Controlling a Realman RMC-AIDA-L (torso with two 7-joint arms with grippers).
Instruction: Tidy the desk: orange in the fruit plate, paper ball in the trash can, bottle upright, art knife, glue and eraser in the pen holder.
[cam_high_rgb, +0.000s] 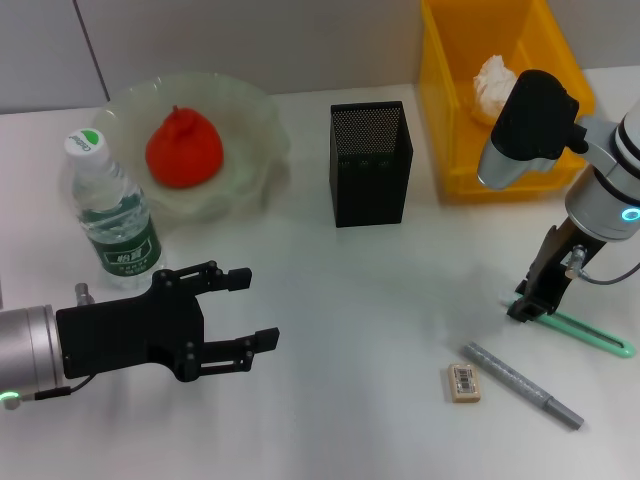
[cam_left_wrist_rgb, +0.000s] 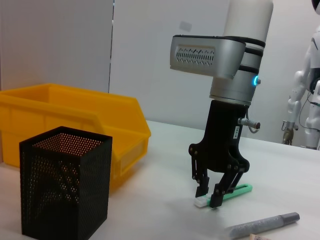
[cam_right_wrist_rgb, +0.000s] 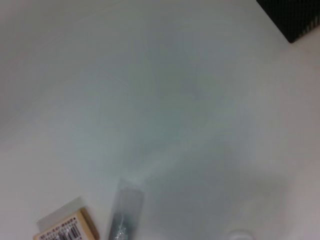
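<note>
Reaching the pen-holder stage: the clear plastic bottle (cam_high_rgb: 112, 215) stands upright at far left, the red-orange orange (cam_high_rgb: 184, 150) sits in the pale-green scalloped fruit plate (cam_high_rgb: 255, 120), and the left gripper (cam_high_rgb: 232, 312) hovers idle, fingers apart, over the near-left desk (cam_high_rgb: 350, 300). The black mesh pen holder (cam_high_rgb: 371, 163) waits centre; the white paper ball (cam_high_rgb: 492, 85) lies in the yellow trash can (cam_high_rgb: 455, 110). The beige eraser (cam_high_rgb: 464, 382) and grey pen-shaped stick (cam_high_rgb: 521, 384) remain. The right gripper (cam_left_wrist_rgb: 209, 196) holds the slim green tool (cam_high_rgb: 590, 335), fingers closed on it; lifting comes next.

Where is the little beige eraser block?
In the head view, the beige rectangular eraser lies flat on the white desk, front right, just left of the grey pen-shaped tool.
</note>
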